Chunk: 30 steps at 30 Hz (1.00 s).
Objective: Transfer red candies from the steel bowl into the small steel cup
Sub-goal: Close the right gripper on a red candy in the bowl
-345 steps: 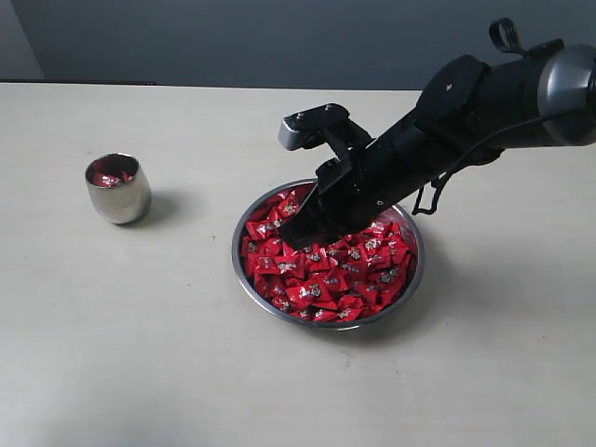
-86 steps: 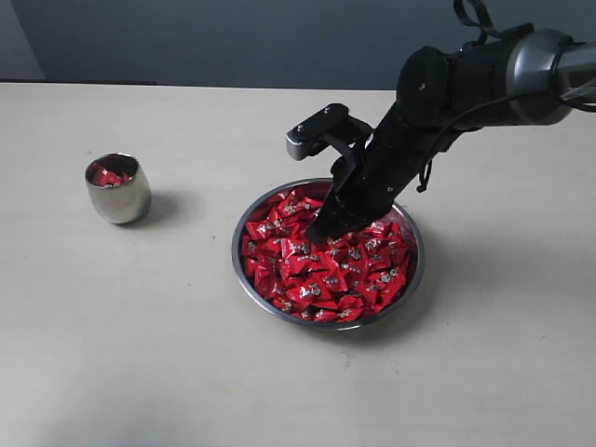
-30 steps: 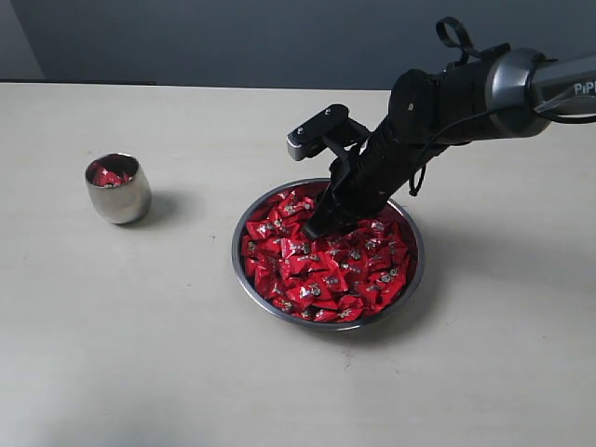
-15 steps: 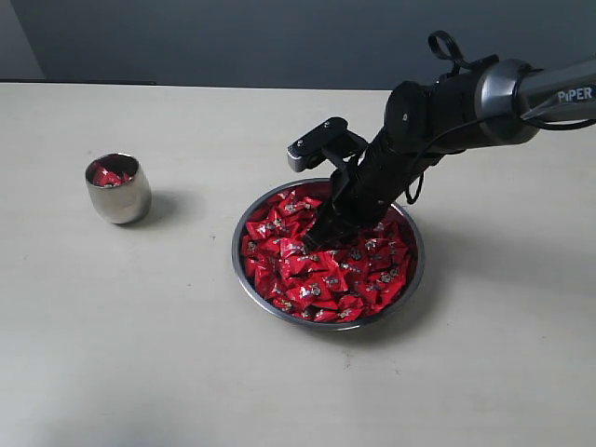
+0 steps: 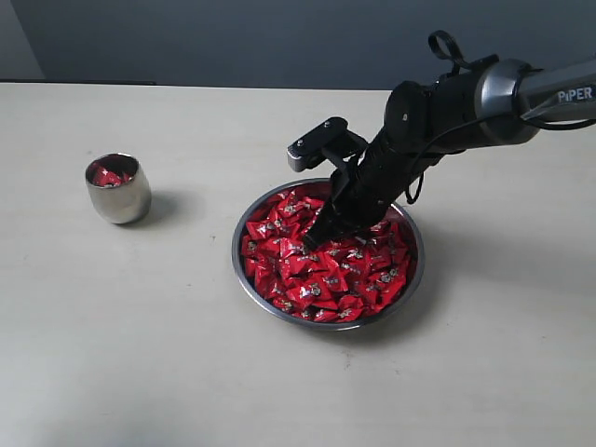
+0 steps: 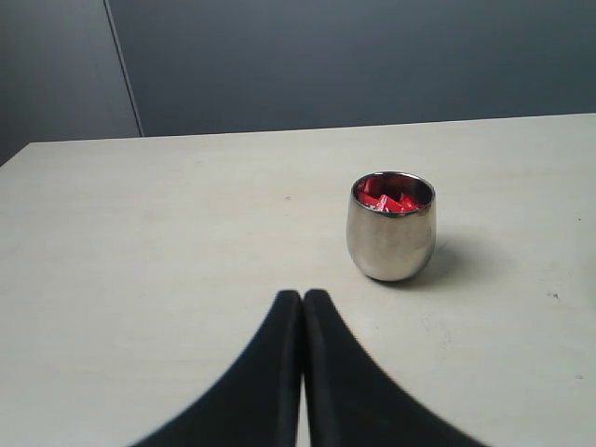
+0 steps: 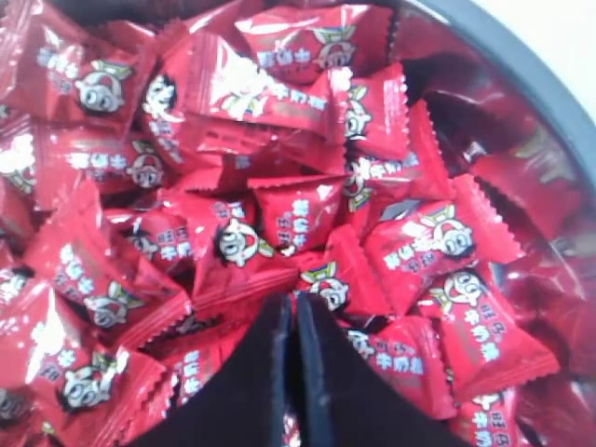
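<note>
Right gripper (image 5: 313,242), pressed together, is sitting among bright red wrapped candies (image 5: 317,284) filling the wide steel bowl (image 5: 235,265); the small polished steel cup (image 5: 118,197) is holding few.

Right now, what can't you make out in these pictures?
Whether the right gripper pinches a candy: right wrist view, tips among red candies.
How full the small steel cup is: left wrist view, wall hides contents below.
Rest of the left gripper: left wrist view, cut by edge.
</note>
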Available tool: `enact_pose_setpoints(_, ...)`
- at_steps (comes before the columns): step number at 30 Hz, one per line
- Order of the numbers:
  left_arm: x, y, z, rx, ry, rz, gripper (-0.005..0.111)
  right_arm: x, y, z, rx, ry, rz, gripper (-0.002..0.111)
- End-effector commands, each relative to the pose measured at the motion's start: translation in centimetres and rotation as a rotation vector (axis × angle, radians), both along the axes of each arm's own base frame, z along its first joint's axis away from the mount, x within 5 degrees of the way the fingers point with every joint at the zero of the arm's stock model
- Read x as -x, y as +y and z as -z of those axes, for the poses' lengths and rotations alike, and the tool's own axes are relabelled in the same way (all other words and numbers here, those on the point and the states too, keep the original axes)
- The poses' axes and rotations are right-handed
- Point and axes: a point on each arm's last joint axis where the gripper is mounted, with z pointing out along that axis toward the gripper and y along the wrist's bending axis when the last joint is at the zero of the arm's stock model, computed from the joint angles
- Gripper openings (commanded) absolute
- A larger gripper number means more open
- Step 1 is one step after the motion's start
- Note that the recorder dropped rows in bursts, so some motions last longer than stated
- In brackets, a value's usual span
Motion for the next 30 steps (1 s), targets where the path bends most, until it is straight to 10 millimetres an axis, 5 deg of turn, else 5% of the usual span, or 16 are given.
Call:
enact_pose_setpoints(1, 0.0, 0.0, 0.1, 0.004, -0.003, -0.001, 0.0, -0.1, 0.0, -0.1, -0.002, -0.006, 0.002, -0.001)
enact_pose_setpoints(13, 0.0, 0.0, 0.1, 0.004, -0.003, -0.001, 0.0, -0.2, 0.0, -3.4, -0.064, -0.095, 0.016, -0.001)
enact_pose_setpoints(30, 0.0, 0.0, 0.1, 0.004, -0.003, -0.001, 0.0, -0.3, 0.1, -2.1, -0.049, -0.056, 0.028, -0.001)
